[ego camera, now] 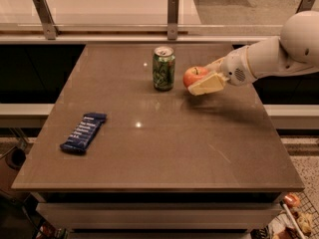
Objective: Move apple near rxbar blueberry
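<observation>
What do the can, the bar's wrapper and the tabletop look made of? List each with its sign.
Soda can: metal, likely aluminium; shiny silver rim.
Rxbar blueberry wrapper: probably plastic film; slight sheen, crimped ends.
Table: smooth brown laminate or stone, unclear; mirrors lights.
Gripper holds the apple beside the can.
</observation>
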Controlling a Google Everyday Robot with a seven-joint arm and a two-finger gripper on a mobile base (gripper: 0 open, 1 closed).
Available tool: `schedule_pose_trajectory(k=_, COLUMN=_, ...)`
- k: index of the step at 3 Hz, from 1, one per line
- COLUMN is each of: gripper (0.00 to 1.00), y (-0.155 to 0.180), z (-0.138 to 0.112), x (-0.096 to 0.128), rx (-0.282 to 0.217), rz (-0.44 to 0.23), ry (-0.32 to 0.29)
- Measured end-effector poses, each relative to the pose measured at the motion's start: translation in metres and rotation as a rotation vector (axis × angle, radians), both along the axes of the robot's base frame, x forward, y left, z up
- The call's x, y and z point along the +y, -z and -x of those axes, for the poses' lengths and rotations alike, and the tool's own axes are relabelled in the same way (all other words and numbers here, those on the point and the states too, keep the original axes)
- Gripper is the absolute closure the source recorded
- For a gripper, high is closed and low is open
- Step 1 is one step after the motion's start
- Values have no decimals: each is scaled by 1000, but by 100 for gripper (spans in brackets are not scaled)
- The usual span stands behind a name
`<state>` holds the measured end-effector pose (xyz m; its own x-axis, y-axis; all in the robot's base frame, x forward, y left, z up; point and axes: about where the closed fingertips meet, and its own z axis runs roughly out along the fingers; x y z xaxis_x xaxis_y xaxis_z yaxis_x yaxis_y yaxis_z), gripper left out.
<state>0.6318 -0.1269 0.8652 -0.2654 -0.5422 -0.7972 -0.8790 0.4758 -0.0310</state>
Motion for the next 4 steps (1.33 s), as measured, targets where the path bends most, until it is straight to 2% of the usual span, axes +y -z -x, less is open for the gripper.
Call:
schedule_pose_trajectory(k=1, gripper=100, y=0, z=25, x=22, rx=-26, rz=-13, ry=-53)
schedule_pose_trajectory(k=2, gripper=100, y=9, z=47, x=46, rx=-40, rz=-44, ry=-92)
schedule_pose_trajectory(k=3, gripper=100, y=8, z=73, x=73, rx=-61, rz=-47, ry=-117)
schedule_pose_trajectory(k=4, gripper=100, y=-4, z=95, x=104, rx=-78, rz=-8, ry=-158)
